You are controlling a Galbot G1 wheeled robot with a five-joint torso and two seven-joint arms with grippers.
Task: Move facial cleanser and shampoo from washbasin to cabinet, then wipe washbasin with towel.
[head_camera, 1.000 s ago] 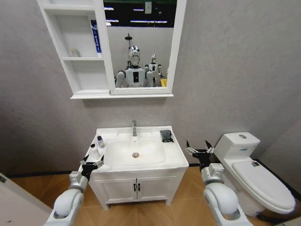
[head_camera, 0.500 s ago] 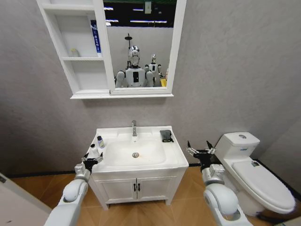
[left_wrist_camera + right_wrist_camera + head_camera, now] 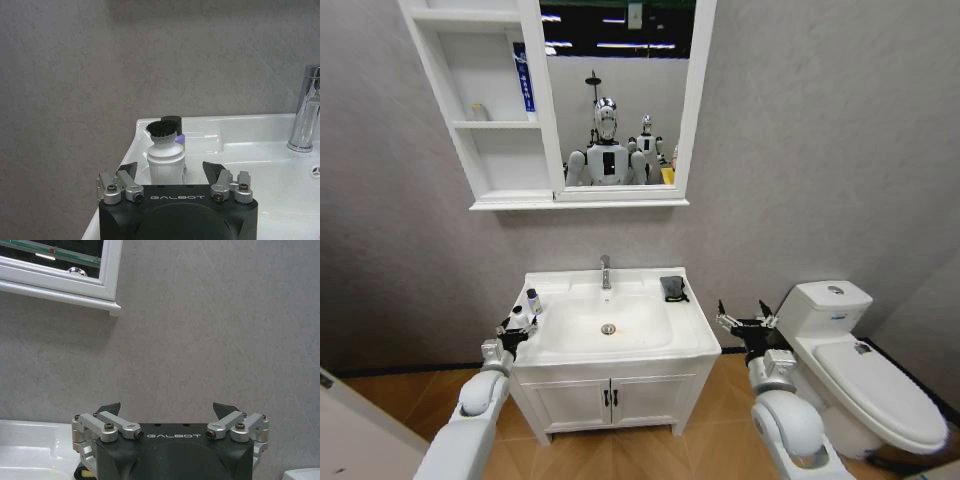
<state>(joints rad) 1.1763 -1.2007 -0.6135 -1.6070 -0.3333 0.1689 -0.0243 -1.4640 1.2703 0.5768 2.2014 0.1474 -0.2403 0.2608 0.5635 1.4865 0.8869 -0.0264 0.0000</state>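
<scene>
While the left end effector (image 3: 170, 172) hangs spread wide at the washbasin's (image 3: 620, 350) left front corner, gripping nothing, two bottles stand upright between and beyond its fingers: a white brush-capped facial cleanser (image 3: 165, 159), then a purple-banded shampoo (image 3: 172, 131) just behind. The right end effector (image 3: 745, 322) waits spread and empty beside the basin. One dark towel (image 3: 673, 288) lies at the right rear, below the cabinet (image 3: 485, 125).
</scene>
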